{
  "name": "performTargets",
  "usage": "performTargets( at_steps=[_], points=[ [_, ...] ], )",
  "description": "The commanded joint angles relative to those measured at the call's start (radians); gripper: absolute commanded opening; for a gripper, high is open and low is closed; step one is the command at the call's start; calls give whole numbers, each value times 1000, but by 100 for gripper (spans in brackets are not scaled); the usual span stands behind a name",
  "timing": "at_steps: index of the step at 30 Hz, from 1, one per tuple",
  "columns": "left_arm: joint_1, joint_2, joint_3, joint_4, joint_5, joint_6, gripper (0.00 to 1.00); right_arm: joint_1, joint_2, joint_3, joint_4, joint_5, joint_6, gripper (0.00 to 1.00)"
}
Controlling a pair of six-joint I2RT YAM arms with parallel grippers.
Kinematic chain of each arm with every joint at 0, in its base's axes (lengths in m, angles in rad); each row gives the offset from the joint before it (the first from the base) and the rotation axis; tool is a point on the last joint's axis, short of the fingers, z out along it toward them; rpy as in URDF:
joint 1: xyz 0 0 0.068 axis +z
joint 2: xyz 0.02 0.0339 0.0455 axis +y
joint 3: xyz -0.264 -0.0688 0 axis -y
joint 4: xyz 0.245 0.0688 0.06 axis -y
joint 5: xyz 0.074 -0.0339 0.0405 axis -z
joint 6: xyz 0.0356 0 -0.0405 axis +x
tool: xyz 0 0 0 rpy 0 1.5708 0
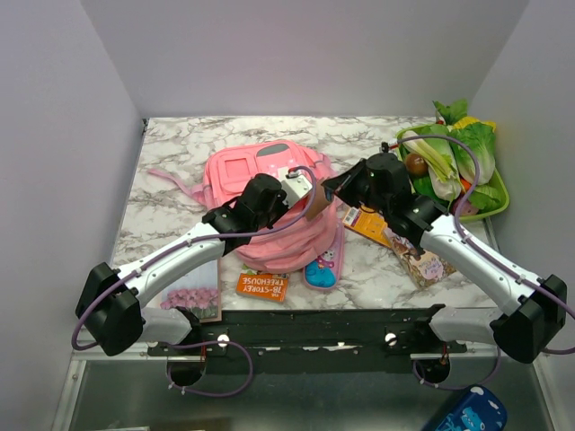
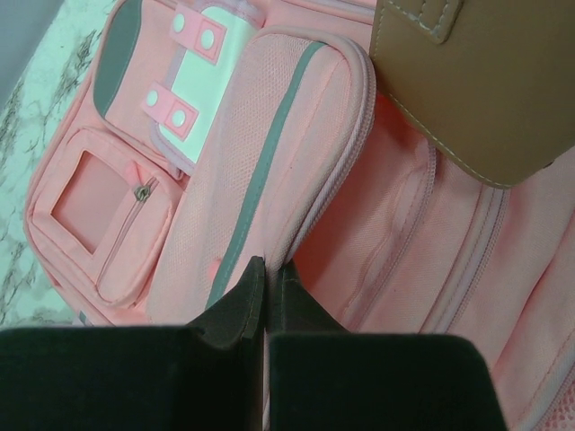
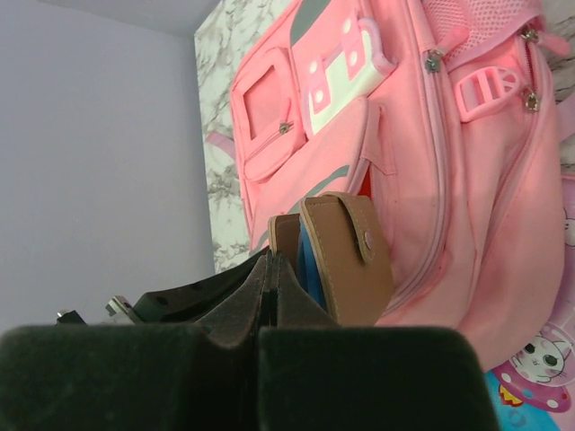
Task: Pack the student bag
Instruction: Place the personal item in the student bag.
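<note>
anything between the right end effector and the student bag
Only the brown case the right end effector grips, right at the open pocket of the student bag. Nothing else visible; the left end effector pinches the pocket edge.

Bare marble desk [image 1: 180, 144] is open from 10 to 12 o'clock, along the back wall. The large pink fabric backpack [image 1: 243, 166] blocks the centre, and a brown leather wallet [image 1: 314, 199] stands over its 3 o'clock side. The green plastic tray [image 1: 492, 208] of vegetables fills 2 o'clock. An orange paperback book [image 1: 262, 285] and a pink-and-blue cartoon pencil case [image 1: 323, 268] obstruct 6 o'clock. A flower-print book [image 1: 193, 301] lies at 7 o'clock.
</note>
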Motion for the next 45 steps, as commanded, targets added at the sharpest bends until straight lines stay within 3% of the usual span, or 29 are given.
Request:
performTargets(
  at_steps=[1,11,19,25,32,45],
  points=[
    [7,-26,13,33,-27,-22,2,6,-3,-16,70,-62,42,1],
    [117,-32,151,-10,9,-184,1,42,-3,-91,113,-104,95,1],
    [142,-20,171,-48,94,-218,1,61,-25,-107,138,-102,115,1],
    [142,-12,165,-51,121,-237,1,70,-14,-136,339,-127,101,1],
    [177,-14,169,-33,77,-316,1,73,6,-159,451,-194,122,1],
    [220,-11,221,-74,276,-422,1,73,60,-265,549,-103,228,1]
  ],
)
